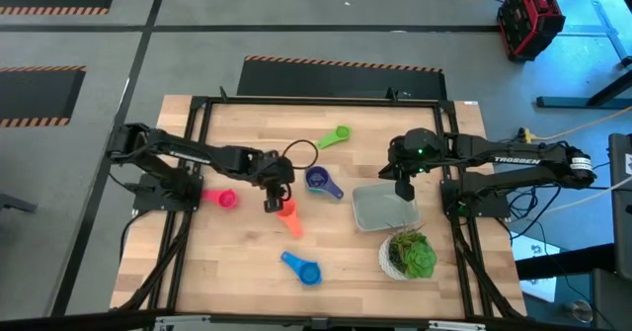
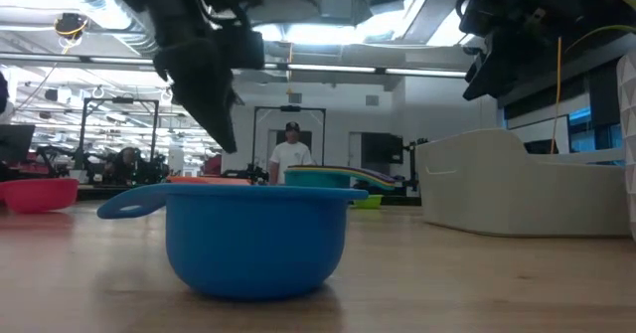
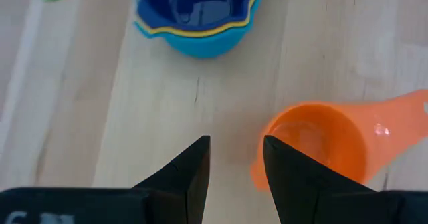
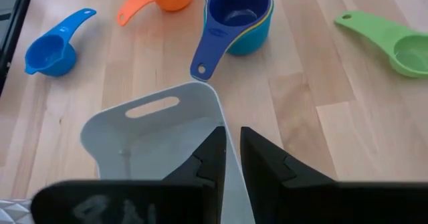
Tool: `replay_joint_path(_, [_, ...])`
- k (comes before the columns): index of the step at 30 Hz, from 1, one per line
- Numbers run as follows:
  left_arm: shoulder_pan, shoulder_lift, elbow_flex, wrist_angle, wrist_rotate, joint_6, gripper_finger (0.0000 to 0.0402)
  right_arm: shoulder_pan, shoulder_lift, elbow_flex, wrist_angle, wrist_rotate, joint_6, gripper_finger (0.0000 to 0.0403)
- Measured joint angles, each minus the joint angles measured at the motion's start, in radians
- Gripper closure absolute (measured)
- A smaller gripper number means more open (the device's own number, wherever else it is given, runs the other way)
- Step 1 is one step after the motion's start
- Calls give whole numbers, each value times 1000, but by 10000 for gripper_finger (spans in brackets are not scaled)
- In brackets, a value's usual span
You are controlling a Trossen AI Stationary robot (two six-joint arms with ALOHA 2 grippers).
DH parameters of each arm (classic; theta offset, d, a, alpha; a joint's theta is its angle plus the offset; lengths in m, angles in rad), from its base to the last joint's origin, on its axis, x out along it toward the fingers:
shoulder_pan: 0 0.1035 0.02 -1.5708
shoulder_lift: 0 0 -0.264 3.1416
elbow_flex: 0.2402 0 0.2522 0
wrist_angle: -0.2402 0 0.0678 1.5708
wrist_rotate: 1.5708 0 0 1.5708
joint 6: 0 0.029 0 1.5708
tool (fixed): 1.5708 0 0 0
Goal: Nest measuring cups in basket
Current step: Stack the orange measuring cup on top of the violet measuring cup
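Note:
My left gripper (image 1: 276, 199) (image 3: 235, 158) is narrowly open and hangs above the table beside the orange cup (image 1: 288, 215) (image 3: 321, 150), with nothing between its fingers. The cup stands upright on its base. Just beyond it is a nested stack (image 1: 320, 181) (image 3: 197, 13) of a purple cup in a yellow one in a teal one. Green (image 1: 336, 137), pink (image 1: 223, 199) and blue (image 1: 303, 268) (image 2: 253, 239) cups lie singly on the wood. My right gripper (image 1: 403, 187) (image 4: 231, 140) is slightly open and hovers over the rim of the light-gray basket (image 1: 383, 208) (image 4: 154, 137).
A round white pot with a green plant (image 1: 408, 255) stands at the basket's near side, close to the table's near right corner. A black frame (image 1: 316, 100) runs around the tabletop. A person (image 2: 290, 156) stands far off in the room behind.

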Motion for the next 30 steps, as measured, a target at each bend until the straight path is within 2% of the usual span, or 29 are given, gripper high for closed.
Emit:
replay_joint_path(10, [20, 129, 0, 58, 141, 27, 269, 0, 0, 0, 0, 0, 1, 352])
replay_joint_path(21, [20, 184, 0, 59, 158, 26, 271, 0, 0, 0, 0, 0, 2, 352])
replay_joint_path(25, [20, 183, 0, 61, 158, 26, 289, 0, 0, 0, 0, 0, 2, 352])
replay_joint_path(30, [20, 183, 0, 63, 158, 26, 333, 0, 0, 0, 0, 0, 2, 352])
